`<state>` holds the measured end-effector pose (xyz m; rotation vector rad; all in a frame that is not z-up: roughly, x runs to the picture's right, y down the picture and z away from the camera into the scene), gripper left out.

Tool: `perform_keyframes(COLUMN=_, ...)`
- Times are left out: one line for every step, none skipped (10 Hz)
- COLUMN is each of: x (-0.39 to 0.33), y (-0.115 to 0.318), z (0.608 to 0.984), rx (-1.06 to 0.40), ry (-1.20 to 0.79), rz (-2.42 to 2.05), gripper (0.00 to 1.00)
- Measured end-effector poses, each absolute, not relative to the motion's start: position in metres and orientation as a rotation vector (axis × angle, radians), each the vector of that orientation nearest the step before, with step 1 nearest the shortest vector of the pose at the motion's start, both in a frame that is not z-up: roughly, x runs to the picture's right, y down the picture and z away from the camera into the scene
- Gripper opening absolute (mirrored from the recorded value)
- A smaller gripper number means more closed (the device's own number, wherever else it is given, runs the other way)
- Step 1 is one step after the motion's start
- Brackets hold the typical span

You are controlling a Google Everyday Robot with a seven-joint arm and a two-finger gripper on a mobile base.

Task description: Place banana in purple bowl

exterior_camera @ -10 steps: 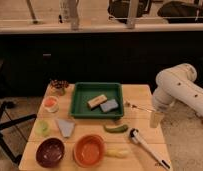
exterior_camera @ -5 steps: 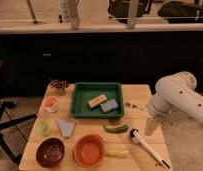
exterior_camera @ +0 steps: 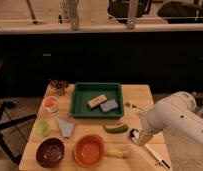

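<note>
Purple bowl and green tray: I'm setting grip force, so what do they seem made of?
Purple bowl: likely glazed ceramic or hard plastic; glossy inside shows highlights. Green tray: probably matte plastic; uniform colour, no shine. End effector hovers right of the banana.

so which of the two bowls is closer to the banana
The orange bowl: the banana lies just right of it, while the purple bowl sits further left. The gripper hangs over the table, up and right of the banana.

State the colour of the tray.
Green tray, in the camera view; the gripper hangs just right of the banana.
</note>
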<state>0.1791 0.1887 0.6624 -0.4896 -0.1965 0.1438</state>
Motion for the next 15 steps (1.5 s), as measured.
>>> perform_keyframes(x=0.172, y=0.195, z=0.667, rx=-0.487, ry=-0.207, rz=0.117, gripper=0.8)
perform_keyframes(x=0.168, y=0.199, z=0.67, rx=-0.49, ry=-0.213, rz=0.102, gripper=0.8)
perform_keyframes(x=0.164, y=0.205, z=0.673, rx=-0.497, ry=-0.213, rz=0.075, gripper=0.8)
perform_keyframes(x=0.162, y=0.204, z=0.674, rx=-0.497, ry=-0.215, rz=0.071, gripper=0.8)
perform_keyframes(x=0.163, y=0.205, z=0.674, rx=-0.498, ry=-0.214, rz=0.071, gripper=0.8)
perform_keyframes(x=0.164, y=0.205, z=0.674, rx=-0.497, ry=-0.213, rz=0.073, gripper=0.8)
perform_keyframes(x=0.163, y=0.205, z=0.674, rx=-0.497, ry=-0.214, rz=0.071, gripper=0.8)
perform_keyframes(x=0.162, y=0.205, z=0.674, rx=-0.498, ry=-0.215, rz=0.071, gripper=0.8)
perform_keyframes(x=0.162, y=0.204, z=0.674, rx=-0.497, ry=-0.216, rz=0.073, gripper=0.8)
perform_keyframes(x=0.161, y=0.205, z=0.675, rx=-0.499, ry=-0.228, rz=0.08, gripper=0.8)
perform_keyframes(x=0.16, y=0.21, z=0.677, rx=-0.505, ry=-0.254, rz=0.091, gripper=0.8)
perform_keyframes(x=0.16, y=0.221, z=0.682, rx=-0.513, ry=-0.304, rz=0.11, gripper=0.8)
perform_keyframes(x=0.159, y=0.232, z=0.685, rx=-0.517, ry=-0.342, rz=0.123, gripper=0.8)
perform_keyframes(x=0.159, y=0.241, z=0.682, rx=-0.52, ry=-0.367, rz=0.131, gripper=0.8)
perform_keyframes(x=0.16, y=0.252, z=0.679, rx=-0.523, ry=-0.388, rz=0.139, gripper=0.8)
